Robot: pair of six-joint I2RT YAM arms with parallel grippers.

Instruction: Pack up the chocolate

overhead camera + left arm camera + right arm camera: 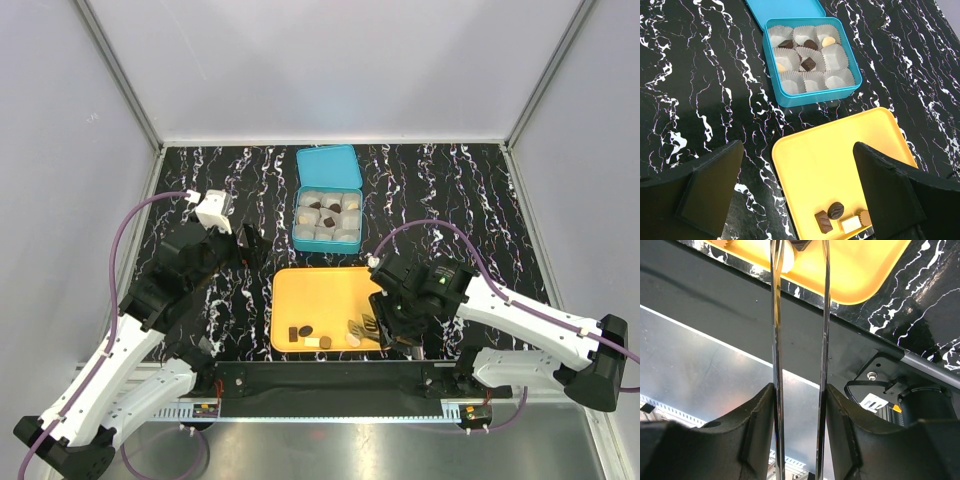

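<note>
Several chocolate pieces, dark [835,210] and cream-white [850,223], lie at the near edge of the orange tray [320,290]. More chocolate [808,63] sits in white paper cups inside the blue box [328,215]. My left gripper [797,155] hangs open above the table left of the blue box, nothing between its fingers. My right gripper [800,390] is shut on metal tongs [824,330]. The tongs' blades [370,325] reach over the tray's near right corner, and a cream piece [788,255] lies beside the left blade. The blade tips are cut off in the right wrist view.
The box's blue lid [328,168] lies open behind the box. A black rail [320,378] and a metal plate [700,370] run along the table's near edge under the right gripper. Grey walls close in the black marbled table [480,200].
</note>
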